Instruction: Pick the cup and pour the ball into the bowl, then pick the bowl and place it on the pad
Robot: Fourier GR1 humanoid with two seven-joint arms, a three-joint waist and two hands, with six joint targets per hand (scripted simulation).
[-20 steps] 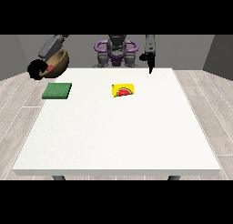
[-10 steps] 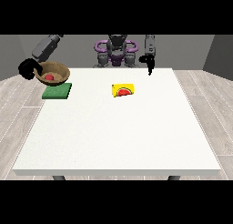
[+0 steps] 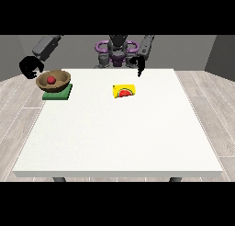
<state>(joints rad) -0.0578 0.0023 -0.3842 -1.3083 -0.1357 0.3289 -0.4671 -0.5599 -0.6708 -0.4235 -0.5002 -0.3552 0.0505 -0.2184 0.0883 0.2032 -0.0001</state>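
The wooden bowl (image 3: pixel 53 80) with the red ball (image 3: pixel 51 79) sits on the green pad (image 3: pixel 57 93) at the table's (image 3: pixel 119 128) far corner; the hand at the view's left (image 3: pixel 29 67) hangs curled just beside it, holding nothing, and should draw away without nudging the rim.
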